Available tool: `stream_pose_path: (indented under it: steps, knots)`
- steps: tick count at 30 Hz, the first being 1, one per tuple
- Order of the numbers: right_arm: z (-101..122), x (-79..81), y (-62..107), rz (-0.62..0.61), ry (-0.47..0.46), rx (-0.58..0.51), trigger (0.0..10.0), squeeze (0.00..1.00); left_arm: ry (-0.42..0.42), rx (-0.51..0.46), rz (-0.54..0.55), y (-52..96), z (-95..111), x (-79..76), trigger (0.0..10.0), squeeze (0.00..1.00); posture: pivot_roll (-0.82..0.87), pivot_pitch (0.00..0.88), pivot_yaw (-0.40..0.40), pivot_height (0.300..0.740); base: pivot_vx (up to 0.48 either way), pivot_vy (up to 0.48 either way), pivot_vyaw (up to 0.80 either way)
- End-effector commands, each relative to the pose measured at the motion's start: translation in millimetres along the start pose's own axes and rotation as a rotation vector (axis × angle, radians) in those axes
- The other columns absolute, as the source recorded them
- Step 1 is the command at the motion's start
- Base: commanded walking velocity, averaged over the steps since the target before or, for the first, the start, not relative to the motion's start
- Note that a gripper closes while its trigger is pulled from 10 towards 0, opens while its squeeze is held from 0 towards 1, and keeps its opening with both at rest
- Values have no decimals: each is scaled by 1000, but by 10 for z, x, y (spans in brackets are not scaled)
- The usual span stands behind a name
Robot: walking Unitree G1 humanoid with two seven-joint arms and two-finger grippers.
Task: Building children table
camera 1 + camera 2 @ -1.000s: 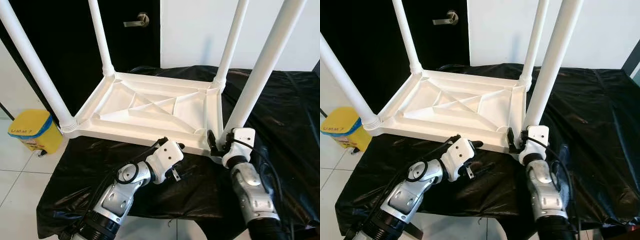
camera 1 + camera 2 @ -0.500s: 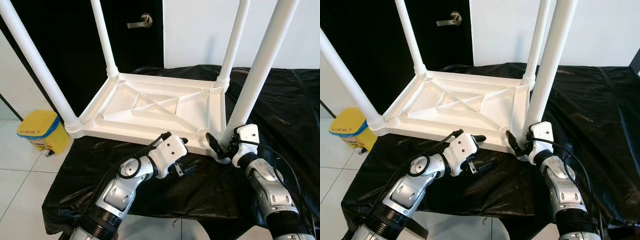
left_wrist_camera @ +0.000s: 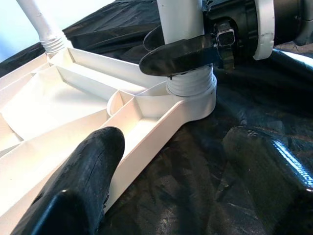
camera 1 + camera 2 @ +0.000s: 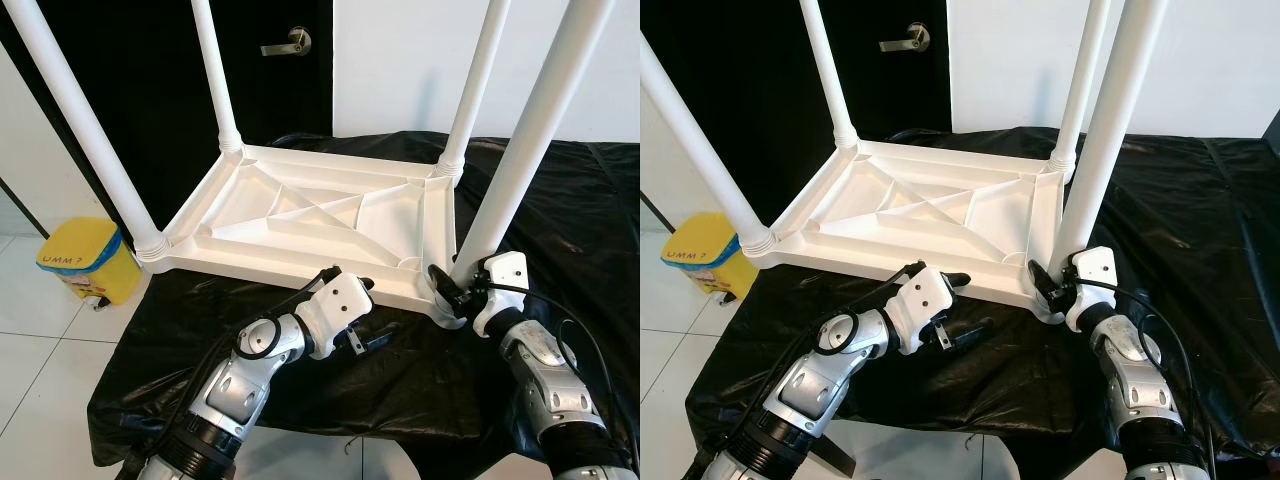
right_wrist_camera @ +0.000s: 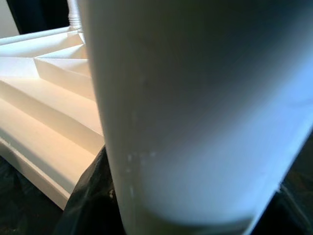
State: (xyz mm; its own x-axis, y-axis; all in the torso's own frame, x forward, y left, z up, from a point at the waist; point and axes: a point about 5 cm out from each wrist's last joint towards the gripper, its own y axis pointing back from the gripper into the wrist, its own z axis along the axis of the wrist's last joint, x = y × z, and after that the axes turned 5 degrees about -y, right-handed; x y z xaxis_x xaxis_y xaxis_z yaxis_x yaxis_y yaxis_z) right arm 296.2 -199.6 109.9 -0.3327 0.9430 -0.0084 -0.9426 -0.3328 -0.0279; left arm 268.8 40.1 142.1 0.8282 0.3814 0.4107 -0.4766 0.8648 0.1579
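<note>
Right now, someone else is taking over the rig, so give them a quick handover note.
Right gripper: shut on the near right white plastic leg, at its base.
Left gripper: open, at the near rim of the upside-down white plastic tabletop, which lies on the black sheet.
Done: all four legs stand in their corner sockets.
Left: seat that leg fully if loose, then turn the table upright.

Black plastic sheet [image 4: 560,230] is covering the tabletop, wrinkled and hanging over its near edge; a white children's table [image 4: 310,215] is lying inverted directly on it
</note>
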Motion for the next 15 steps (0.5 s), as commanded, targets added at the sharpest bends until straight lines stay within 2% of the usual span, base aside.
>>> stream_pose_path:
  steps: [1,4,6,9,14,15]
  knots:
    - [-191,39,72,-28,-55,78,10000,0,4,15,17,-6,-28,10,10000,0,-129,0,3,740,0,0,0]
    - [-213,68,78,-105,-78,73,10000,0,15,11,30,-14,-25,13,10000,0,-145,0,6,740,0,0,0]
    - [-213,68,78,-105,-78,73,10000,0,15,11,30,-14,-25,13,10000,0,-145,0,6,740,0,0,0]
    - [-268,99,56,-212,-109,77,10000,0,16,12,18,-19,-34,-13,10000,0,-155,0,13,740,0,0,0]
    - [-293,116,46,-250,-113,84,10000,0,14,10,12,-24,-32,-18,10000,0,-158,0,16,740,0,0,0]
    - [-323,139,45,-331,-122,97,10000,0,11,9,10,-28,-27,-8,10000,0,-161,0,17,740,0,0,0]
